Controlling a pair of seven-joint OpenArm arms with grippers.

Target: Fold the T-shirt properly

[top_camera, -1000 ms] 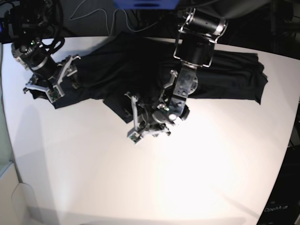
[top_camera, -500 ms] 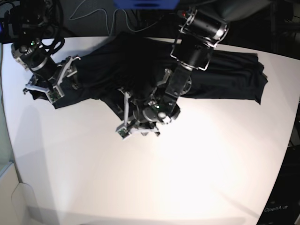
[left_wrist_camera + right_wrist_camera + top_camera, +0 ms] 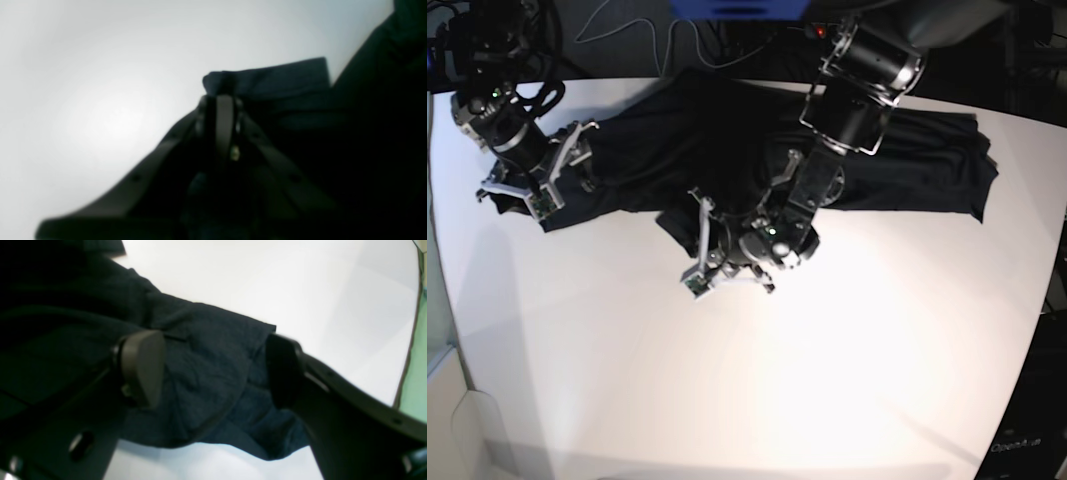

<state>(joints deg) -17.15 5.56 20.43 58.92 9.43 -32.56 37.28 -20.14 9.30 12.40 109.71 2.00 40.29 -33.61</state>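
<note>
The black T-shirt (image 3: 927,165) lies spread along the far side of the white table (image 3: 827,380). My left gripper (image 3: 697,250) is at the shirt's near edge in the middle. In the left wrist view its fingers (image 3: 224,113) are pressed together on a folded edge of the T-shirt (image 3: 273,78). My right gripper (image 3: 532,185) is at the shirt's left sleeve end. In the right wrist view its pads (image 3: 143,366) stand wide apart on either side of the sleeve's cloth (image 3: 213,373), which lies loosely spread on the table well below them.
Cables (image 3: 642,35) and dark equipment lie beyond the table's far edge. The table's left edge (image 3: 442,330) curves near my right arm. A dark box (image 3: 1037,430) stands off the table at the lower right.
My left gripper has moved left and a little toward the far side, and the shirt's near fold has shifted left with it. The right arm has not moved.
</note>
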